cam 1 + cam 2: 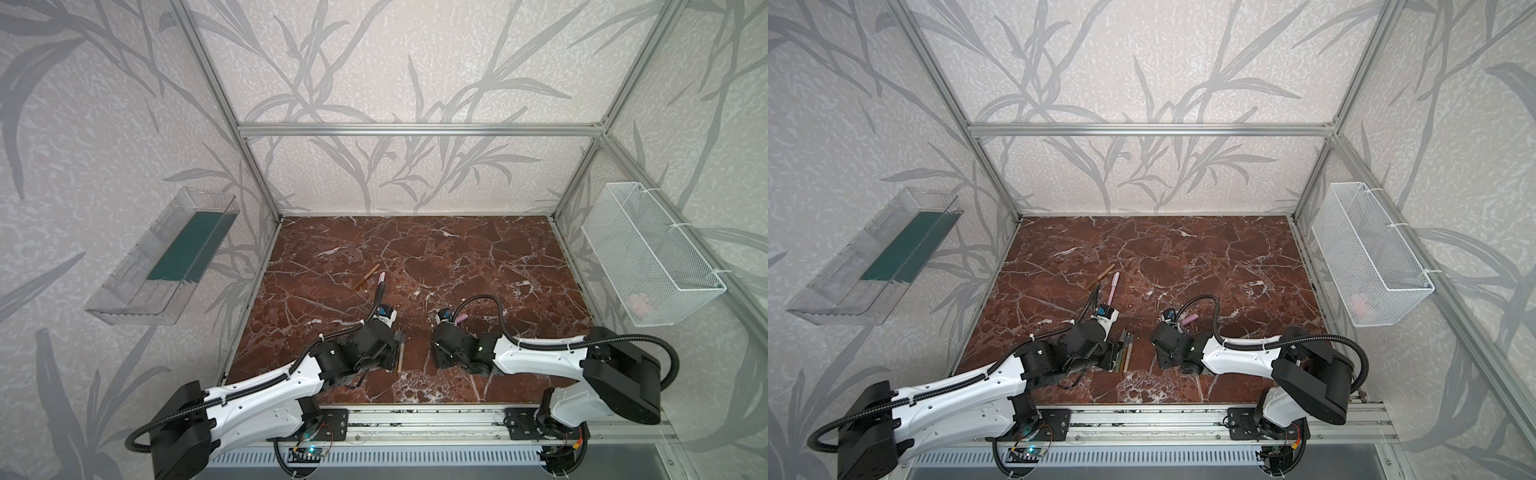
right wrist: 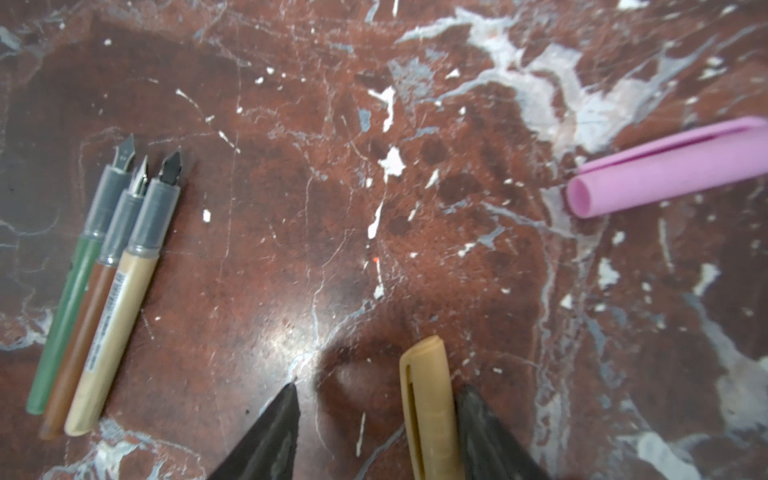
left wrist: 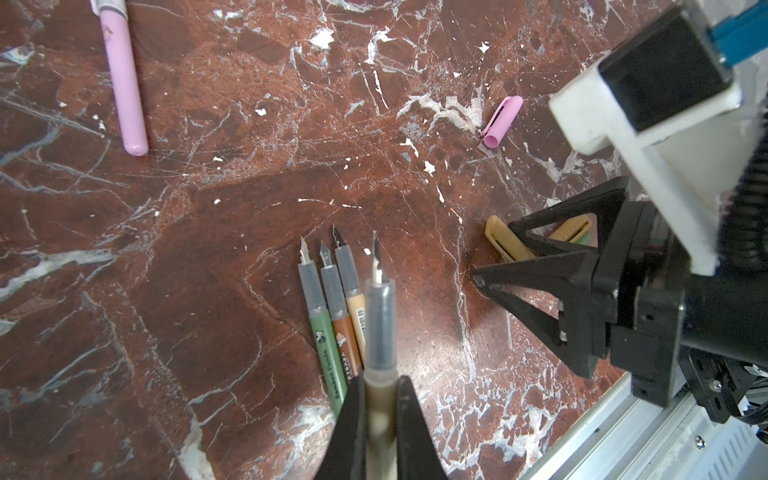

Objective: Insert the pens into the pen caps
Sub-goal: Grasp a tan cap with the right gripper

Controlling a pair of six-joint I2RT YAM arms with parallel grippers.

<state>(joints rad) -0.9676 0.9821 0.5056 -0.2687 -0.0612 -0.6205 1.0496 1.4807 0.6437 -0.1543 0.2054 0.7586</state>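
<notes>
We note left jaws clamped on a pen (image 3: 380, 316), body blurred; right jaws apart, tan cap (image 2: 428, 395) against one, cut off below.

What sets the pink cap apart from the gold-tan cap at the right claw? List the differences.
Colour: the pink cap is pink, the gold-tan cap tan. Place: the pink cap lies clear on the table; the gold-tan cap lies between the open fingers of the right claw. Both lie flat, no pen inside.
</notes>
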